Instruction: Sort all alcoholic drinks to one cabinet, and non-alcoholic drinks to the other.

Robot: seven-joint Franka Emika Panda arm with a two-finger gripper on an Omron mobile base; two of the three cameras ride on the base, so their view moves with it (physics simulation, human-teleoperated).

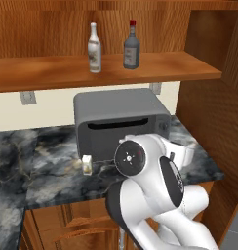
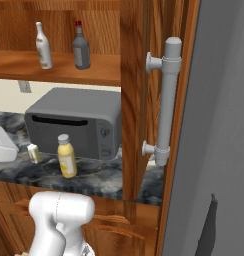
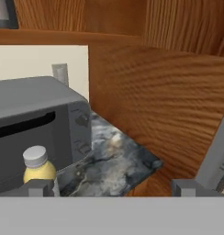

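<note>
Two glass bottles stand upright on the long shelf board of the reddish-brown wall cabinet (image 1: pixel 52 73), apart from each other: the slim white long-necked bottle (image 1: pixel 94 49) to the left and the squat dark grey bottle with a red cap (image 1: pixel 131 46) to the right in both base views. Beneath that shelf runs the dark marbled tabletop (image 1: pixel 43 166), and on it, back against the pale wall, sits a grey microwave (image 1: pixel 118 119) with a knob and buttons on its right side. To the right of the tabletop rises a tall wooden side panel (image 2: pixel 131 100), and beyond it in the right base view a wooden cabinet door with a long pale bar handle (image 2: pixel 166 100). The white arm (image 1: pixel 150 195) rises in front of the microwave in the left base view.

The plump yellow juice bottle with a pale grey cap (image 2: pixel 67 156) stands upright on the tabletop just in front of the microwave's right half. The small cream-coloured carton (image 2: pixel 33 153) stands well to its left, in front of the microwave's left end.

From the hand view the end effector (image 3: pixel 114 188) has its two dark fingertips spread wide with nothing between them; the juice bottle sits just past the left fingertip (image 3: pixel 38 187).
</note>
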